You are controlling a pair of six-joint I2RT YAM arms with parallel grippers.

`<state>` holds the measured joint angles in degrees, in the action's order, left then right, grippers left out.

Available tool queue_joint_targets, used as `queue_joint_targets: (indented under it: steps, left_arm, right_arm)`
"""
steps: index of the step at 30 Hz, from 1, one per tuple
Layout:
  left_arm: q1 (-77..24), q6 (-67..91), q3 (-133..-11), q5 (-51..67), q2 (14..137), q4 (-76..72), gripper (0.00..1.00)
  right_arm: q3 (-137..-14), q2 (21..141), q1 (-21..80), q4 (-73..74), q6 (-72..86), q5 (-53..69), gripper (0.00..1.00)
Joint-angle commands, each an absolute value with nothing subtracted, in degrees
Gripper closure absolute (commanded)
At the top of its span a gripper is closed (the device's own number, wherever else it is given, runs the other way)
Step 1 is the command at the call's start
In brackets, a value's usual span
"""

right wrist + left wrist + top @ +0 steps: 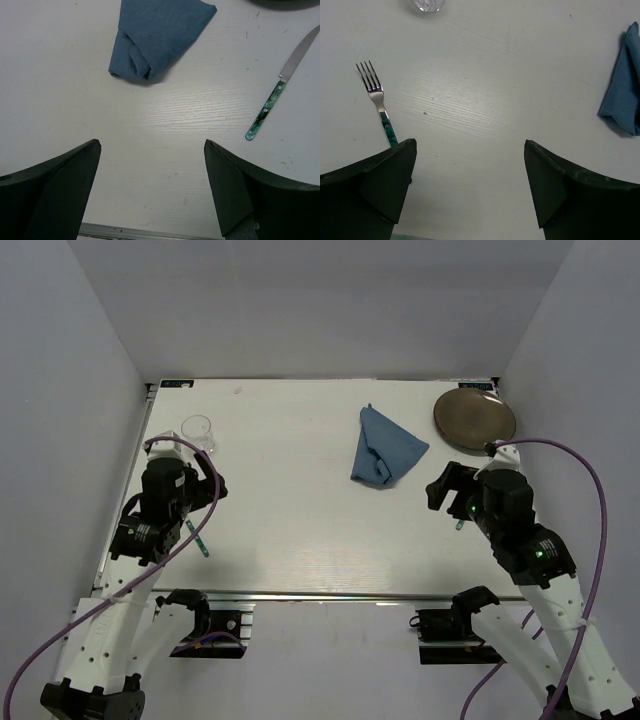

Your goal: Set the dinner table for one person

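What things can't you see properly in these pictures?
Fork: left wrist view, handle end behind the left gripper.
Glass: left wrist view, cut by the top edge.
Plate: right wrist view, only a sliver at the top edge.
Knife: top view, mostly under the right arm.

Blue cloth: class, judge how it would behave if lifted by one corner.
The cloth lies in soft folds, so it would probably droop and unfold. It looks thin, so likely light. Pushed, it might bunch rather than slide.
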<state>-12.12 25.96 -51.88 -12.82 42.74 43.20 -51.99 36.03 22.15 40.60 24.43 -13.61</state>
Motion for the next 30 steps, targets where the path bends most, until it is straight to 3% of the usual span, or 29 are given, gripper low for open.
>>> queue_joint_targets:
  steps: [1,10,15,19,30]
  left_arm:
    - [-11.87,25.93,-51.59,-12.92,41.40,42.19,0.02]
    - [-12.39,26.37,-51.33,-13.36,41.22,42.28,0.02]
    - [-12.39,26.19,-51.15,-11.78,41.92,41.92,0.02]
    - [-12.39,26.02,-50.89,-10.99,42.63,41.75,0.02]
    - [-12.92,25.49,-50.01,-8.18,43.77,40.87,0.02]
  right_arm:
    - [-54.05,36.74,22.24,39.81,24.87,-14.68,0.11]
    - [-51.77,37.61,22.24,35.35,25.22,-11.00,0.11]
    - [-49.04,46.47,22.24,21.93,25.67,2.52,0.11]
    - [-55.26,66.54,22.50,17.58,22.60,5.28,0.11]
    - [-105.51,121.77,22.94,37.17,10.99,-14.49,0.12]
